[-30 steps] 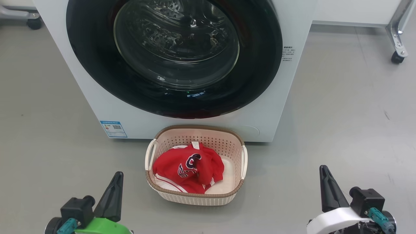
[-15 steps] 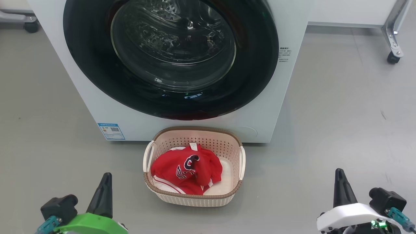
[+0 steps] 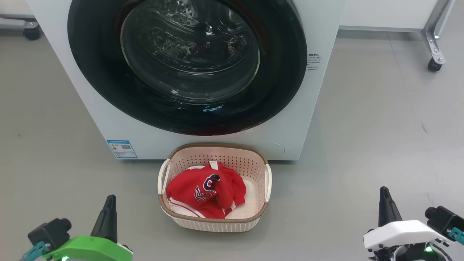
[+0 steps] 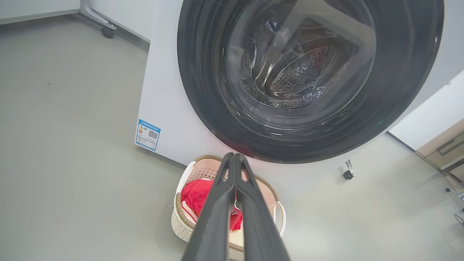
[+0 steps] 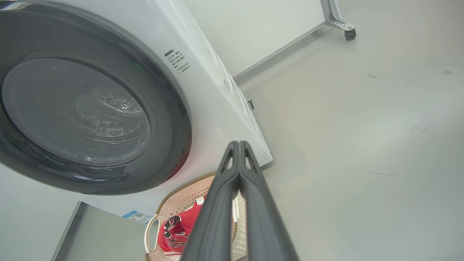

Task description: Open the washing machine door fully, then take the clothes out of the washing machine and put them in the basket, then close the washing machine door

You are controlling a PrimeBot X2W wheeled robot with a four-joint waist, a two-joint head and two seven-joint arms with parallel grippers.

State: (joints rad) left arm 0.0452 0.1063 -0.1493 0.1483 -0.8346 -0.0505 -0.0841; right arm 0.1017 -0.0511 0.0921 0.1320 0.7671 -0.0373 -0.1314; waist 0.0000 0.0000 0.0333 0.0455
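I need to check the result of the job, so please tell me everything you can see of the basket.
The basket is small, cream, rounded rectangular, seemingly perforated plastic, with a brown woven-look rim and a white handle on each side. It stands upright on the grey floor, close before the machine; whether they touch cannot be told. The red clothes lie inside, mostly on its left, leaving bare bottom on the right.

Washing machine (image 3: 119,127) is white, its door (image 3: 98,79) glossy black; basket (image 3: 217,226) is cream, perforated, brown-rimmed; clothes (image 3: 185,188) are red with white stripes and navy-white lettering.
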